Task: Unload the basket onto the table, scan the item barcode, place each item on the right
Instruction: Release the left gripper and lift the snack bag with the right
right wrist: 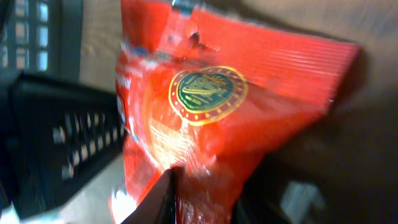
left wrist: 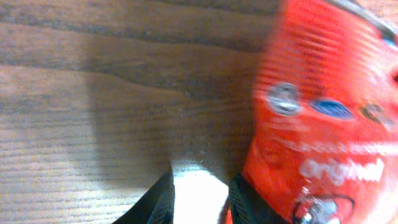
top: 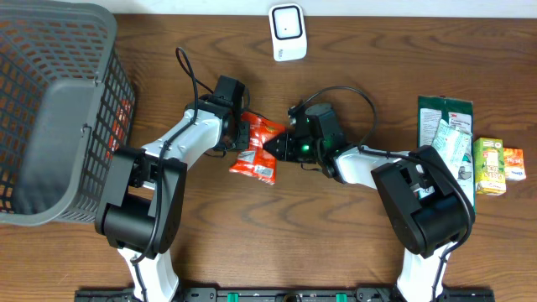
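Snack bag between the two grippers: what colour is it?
Red bag with a round green-and-gold emblem; shows best in the right wrist view.

Shop checkout mock-up: basket [top: 122,91], scanner [top: 288,32], groceries [top: 445,126]

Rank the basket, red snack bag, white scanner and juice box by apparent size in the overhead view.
1. basket, by far the largest.
2. red snack bag, clearly smaller than the basket.
3/4. white scanner and juice box look about alike, so I'm not ranking them.
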`<action>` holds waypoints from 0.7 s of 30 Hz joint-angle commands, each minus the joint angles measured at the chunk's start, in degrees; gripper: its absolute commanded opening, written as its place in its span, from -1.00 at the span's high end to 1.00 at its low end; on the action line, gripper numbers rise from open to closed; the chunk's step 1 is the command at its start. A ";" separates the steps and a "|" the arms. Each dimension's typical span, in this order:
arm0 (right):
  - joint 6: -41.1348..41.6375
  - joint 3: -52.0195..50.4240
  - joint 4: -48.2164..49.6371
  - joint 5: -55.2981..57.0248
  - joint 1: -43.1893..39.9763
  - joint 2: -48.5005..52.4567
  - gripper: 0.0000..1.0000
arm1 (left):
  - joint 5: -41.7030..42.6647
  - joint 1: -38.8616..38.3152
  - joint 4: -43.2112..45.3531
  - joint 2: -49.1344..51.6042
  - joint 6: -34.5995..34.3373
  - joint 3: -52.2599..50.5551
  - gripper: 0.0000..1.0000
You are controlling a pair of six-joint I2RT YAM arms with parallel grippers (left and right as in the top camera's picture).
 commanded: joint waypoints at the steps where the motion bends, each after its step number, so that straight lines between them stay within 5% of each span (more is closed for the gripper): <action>1: 0.28 -0.76 -3.08 -6.64 1.22 0.94 0.28 | 0.20 -0.15 0.48 1.09 1.07 -0.52 0.37; 5: -0.37 -0.76 -2.99 1.27 1.22 0.94 -0.25 | 0.61 -0.15 0.44 1.09 1.07 -0.55 0.37; 8: -0.35 -0.76 -2.75 7.98 1.22 0.94 -0.25 | 0.68 -0.15 0.15 1.09 1.07 -0.55 0.38; 17: 0.26 -0.76 -2.10 9.03 3.02 0.94 0.17 | 0.66 -0.15 -0.55 1.09 1.09 -1.03 0.38; 21: 0.24 -0.76 -1.44 9.42 3.23 0.94 0.70 | 0.66 -0.20 -0.59 1.09 1.11 -1.01 0.39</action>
